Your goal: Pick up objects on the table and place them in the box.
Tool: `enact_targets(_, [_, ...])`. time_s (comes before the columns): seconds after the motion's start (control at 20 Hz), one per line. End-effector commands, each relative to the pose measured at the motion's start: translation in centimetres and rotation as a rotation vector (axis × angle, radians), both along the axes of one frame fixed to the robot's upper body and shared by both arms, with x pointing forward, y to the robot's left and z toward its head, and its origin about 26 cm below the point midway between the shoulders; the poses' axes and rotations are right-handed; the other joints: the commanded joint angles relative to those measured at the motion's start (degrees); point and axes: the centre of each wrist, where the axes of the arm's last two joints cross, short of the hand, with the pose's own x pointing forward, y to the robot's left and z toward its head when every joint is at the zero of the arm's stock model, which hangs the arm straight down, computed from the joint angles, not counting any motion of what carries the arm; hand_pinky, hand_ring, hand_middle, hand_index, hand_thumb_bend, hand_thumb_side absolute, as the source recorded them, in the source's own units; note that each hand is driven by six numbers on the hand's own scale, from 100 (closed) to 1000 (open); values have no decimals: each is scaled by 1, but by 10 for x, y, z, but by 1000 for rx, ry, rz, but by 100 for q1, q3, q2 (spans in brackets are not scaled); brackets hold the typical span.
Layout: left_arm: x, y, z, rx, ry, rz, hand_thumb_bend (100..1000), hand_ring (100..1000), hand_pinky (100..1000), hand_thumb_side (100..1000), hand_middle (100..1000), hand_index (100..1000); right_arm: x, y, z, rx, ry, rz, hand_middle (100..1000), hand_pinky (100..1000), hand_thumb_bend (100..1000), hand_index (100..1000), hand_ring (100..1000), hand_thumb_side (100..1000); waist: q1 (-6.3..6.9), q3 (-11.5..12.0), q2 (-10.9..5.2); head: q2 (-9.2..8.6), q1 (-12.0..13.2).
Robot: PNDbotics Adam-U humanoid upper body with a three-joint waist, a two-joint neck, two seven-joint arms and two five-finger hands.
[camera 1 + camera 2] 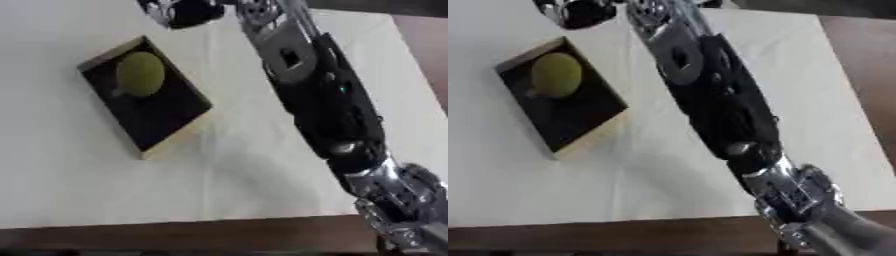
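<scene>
A shallow box [179, 134] with a black inside and pale wooden walls lies askew on the white table [79, 190]. A yellow-green round fruit [140, 74] rests in its far end. My right arm [328, 107] reaches from the lower right across the table to the far edge. Its hand [188, 12] shows there, beyond the box's far corner and apart from it, partly cut off by the top of the view. Whether it holds anything is hidden. My left hand does not show.
The table's near edge [175, 220] meets a dark brown floor. Its right edge [420, 65] runs close beside my arm. White tabletop stretches left of and in front of the box.
</scene>
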Motion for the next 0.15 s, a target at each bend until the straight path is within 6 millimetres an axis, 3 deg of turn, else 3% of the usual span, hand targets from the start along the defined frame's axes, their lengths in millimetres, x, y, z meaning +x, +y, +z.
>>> enact_targets(0.05, [-4,1,8,27,-20,6,100,697,689,606,726,745,-18,-15,27,74,-40,56,520,859,100,815,877,100,79,-20,-113,11,59])
enact_targets(0.15, [-3,1,8,28,-21,5,100,697,689,605,726,745,-20,-16,29,84,-20,87,493,851,100,790,859,100,87,-35,-112,10,72])
